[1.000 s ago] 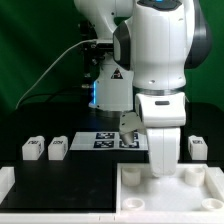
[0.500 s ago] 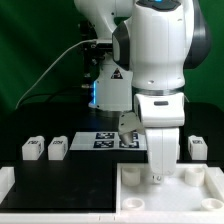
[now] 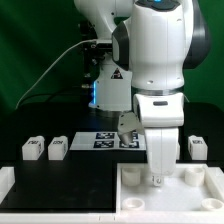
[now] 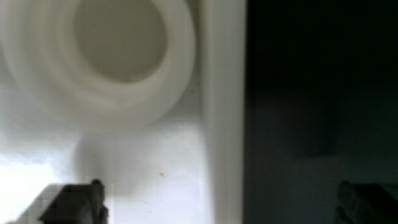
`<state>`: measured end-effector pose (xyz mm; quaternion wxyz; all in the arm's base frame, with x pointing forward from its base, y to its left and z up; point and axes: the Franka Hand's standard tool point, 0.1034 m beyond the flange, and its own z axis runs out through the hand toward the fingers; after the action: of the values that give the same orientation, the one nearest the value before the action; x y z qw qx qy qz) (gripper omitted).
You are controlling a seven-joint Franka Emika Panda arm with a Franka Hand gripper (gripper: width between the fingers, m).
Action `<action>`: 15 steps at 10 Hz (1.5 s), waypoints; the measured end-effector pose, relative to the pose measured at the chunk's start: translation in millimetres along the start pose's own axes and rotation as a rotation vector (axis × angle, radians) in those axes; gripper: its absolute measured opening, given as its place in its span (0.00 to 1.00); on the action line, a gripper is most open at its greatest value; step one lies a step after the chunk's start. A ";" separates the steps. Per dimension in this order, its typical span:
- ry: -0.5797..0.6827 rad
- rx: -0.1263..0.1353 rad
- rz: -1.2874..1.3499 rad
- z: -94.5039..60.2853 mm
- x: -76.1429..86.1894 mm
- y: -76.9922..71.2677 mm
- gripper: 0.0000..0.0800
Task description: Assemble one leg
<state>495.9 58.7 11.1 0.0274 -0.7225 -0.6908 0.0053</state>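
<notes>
Three small white legs with tags show in the exterior view: two (image 3: 33, 148) (image 3: 58, 147) at its left and one (image 3: 196, 147) at its right. My gripper (image 3: 157, 178) hangs low over the large white panel (image 3: 185, 192) at the front. In the wrist view the gripper (image 4: 217, 205) is open and holds nothing. Its dark fingertips (image 4: 71, 205) stand wide apart, one over the panel (image 4: 160, 150) and one over the black table. A round corner hole (image 4: 125, 45) of the panel lies just ahead. The panel's edge runs between the fingers.
The marker board (image 3: 112, 139) lies on the black table behind the panel, between the legs. The arm's white body (image 3: 160, 60) fills the middle of the exterior view and hides what is behind it. A white ledge (image 3: 8, 180) sits at the front left.
My gripper has sunk a little lower toward the panel. The legs and the panel have not moved.
</notes>
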 end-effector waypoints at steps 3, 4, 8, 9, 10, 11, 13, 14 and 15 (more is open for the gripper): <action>0.000 -0.002 0.008 -1.3 -0.2 0.7 0.81; -0.001 -0.023 0.075 -14.1 1.8 4.3 0.81; 0.026 -0.047 0.536 -43.4 54.0 -16.5 0.81; 0.053 -0.037 0.763 -43.0 72.5 -20.3 0.81; 0.077 -0.028 0.932 -40.6 89.5 -23.2 0.81; 0.084 -0.020 1.002 -40.2 90.7 -23.6 0.81; 0.095 0.006 1.286 -38.6 95.9 -26.9 0.81; 0.081 0.024 1.414 -32.4 105.7 -37.3 0.81; 0.053 0.042 1.506 -27.3 112.0 -46.3 0.81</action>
<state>456.0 171.7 43.9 0.0467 -0.9987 -0.0089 0.0183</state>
